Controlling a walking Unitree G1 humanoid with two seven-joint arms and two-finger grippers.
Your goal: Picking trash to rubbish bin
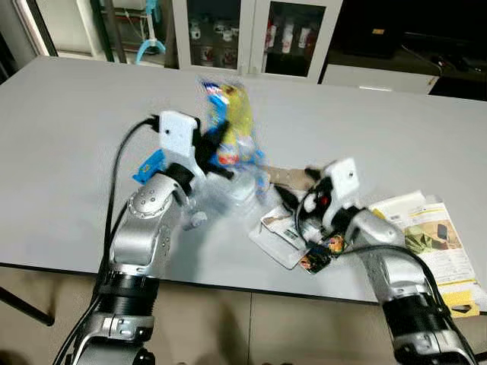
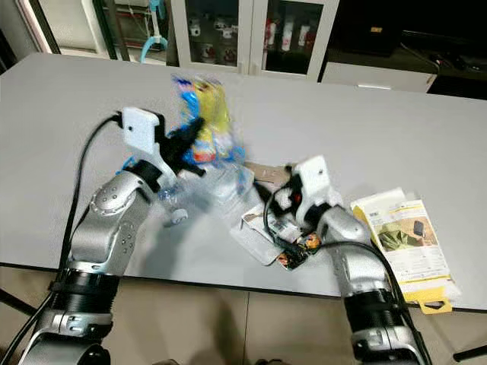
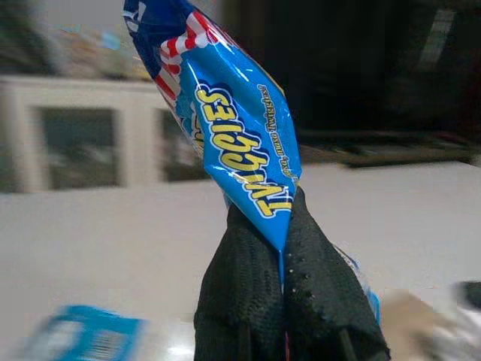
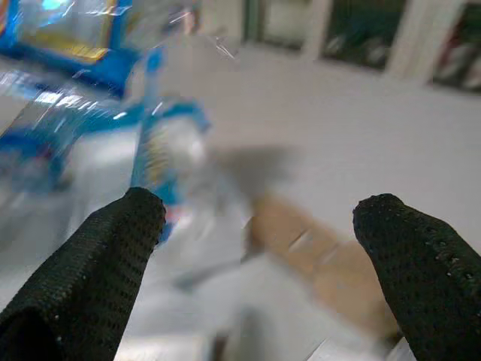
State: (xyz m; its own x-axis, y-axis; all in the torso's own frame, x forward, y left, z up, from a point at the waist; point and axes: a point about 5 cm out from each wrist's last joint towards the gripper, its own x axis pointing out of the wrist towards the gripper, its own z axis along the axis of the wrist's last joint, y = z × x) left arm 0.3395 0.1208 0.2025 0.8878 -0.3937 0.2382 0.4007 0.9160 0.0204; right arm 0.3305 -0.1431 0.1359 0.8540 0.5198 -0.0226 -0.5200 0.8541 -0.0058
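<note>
- My left gripper (image 3: 284,259) had its two black fingers pressed tight together on the bottom tip of the blue snack bag (image 3: 225,120).
- The bag stood up long and tall from the fingers, lifted off the grey table (image 1: 68,129). Its long side pointed up and away from my left arm.
- I saw no rubbish bin, so I judged the bag had to be carried off the table somewhere else.
- My right gripper (image 4: 255,226) had its fingers spread wide with nothing between them. It hung low over the pile of trash near the table's front edge.
- A flat brown card piece (image 4: 323,256) lay just ahead of the right fingers, so my right arm was the nearer one for that.
- A crushed clear plastic bottle (image 1: 228,190) lay under the lifted bag, between my two arms.
- White wrappers (image 1: 278,236) sat by my right wrist, and a yellow leaflet (image 1: 434,243) lay further to the right.
- The bottle looked blurry, so I could not tell more about it.
</note>
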